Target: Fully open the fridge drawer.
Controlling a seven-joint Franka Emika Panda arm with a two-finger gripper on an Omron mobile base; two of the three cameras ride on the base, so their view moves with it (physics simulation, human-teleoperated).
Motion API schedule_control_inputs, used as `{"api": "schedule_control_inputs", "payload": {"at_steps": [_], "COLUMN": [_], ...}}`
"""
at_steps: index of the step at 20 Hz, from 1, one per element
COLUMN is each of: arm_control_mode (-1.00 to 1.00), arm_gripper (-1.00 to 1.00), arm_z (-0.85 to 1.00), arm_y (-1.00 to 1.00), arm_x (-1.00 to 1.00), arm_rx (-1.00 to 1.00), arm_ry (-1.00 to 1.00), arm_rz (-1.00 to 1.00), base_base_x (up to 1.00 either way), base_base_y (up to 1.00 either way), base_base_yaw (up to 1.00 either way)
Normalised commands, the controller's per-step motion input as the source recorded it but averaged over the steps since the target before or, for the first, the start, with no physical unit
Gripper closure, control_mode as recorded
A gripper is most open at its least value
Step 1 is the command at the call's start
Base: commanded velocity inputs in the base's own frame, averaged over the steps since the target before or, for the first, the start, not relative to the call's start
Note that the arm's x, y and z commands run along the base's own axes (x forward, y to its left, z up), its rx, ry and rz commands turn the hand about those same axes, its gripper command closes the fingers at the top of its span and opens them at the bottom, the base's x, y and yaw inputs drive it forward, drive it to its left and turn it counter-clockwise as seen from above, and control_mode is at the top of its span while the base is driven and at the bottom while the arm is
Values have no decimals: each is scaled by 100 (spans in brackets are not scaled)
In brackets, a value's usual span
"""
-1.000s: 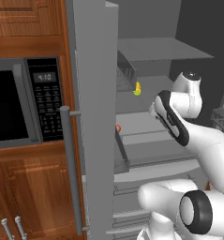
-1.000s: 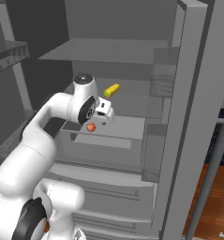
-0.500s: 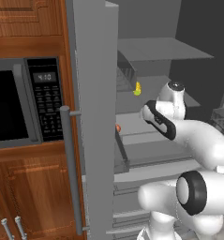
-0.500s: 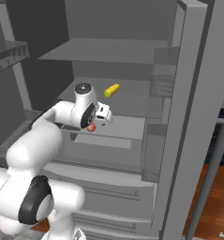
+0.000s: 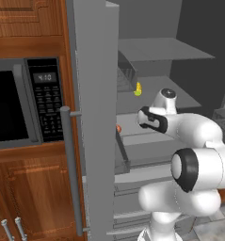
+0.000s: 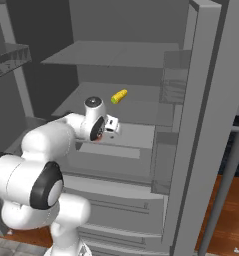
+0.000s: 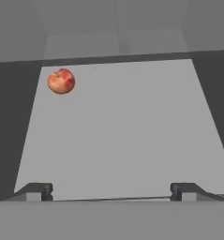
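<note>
The fridge drawer point(image 5: 144, 149) is a shallow light-grey tray still shut inside the open fridge, with dark side rails and a pale front lip point(image 6: 109, 150). Its flat floor point(image 7: 127, 131) spreads out ahead of the hand. A red apple point(image 7: 61, 81) lies at the drawer's far left corner and also peeks out by the door point(image 5: 118, 128). My gripper point(image 7: 111, 191) hovers in front of the drawer, open, its fingertips point(image 7: 38, 190) wide apart with nothing between them. From the right base camera the hand point(image 6: 111, 125) sits just in front of the drawer.
The open fridge door point(image 5: 95, 117) stands close on the left, with a microwave point(image 5: 20, 106) and wooden cabinets beyond it. A yellow corn cob point(image 6: 119, 96) lies on the shelf above the drawer. Slatted drawer fronts point(image 6: 116, 200) stack below. A second door point(image 6: 201, 125) flanks the right.
The arm has folded in toward the base and the hand has dropped slightly, in front of the drawer. The drawer and apple have not visibly moved.
</note>
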Motion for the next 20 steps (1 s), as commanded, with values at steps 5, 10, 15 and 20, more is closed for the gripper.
{"api": "schedule_control_inputs", "payload": {"at_steps": [5,10,15,20], "arm_control_mode": [-100,-100,-100,-100], "arm_gripper": [-100,-100,-100,-100], "arm_z": [-37,-39,-54,-56], "arm_y": [0,0,0,-5], "arm_x": [20,11,-3,-56], "arm_rx": [0,0,0,0], "arm_ry": [0,0,0,11], "arm_rz": [0,0,0,0], "base_base_x": [0,0,0,0], "base_base_y": [0,0,0,0], "base_base_yaw": [0,0,0,0]}}
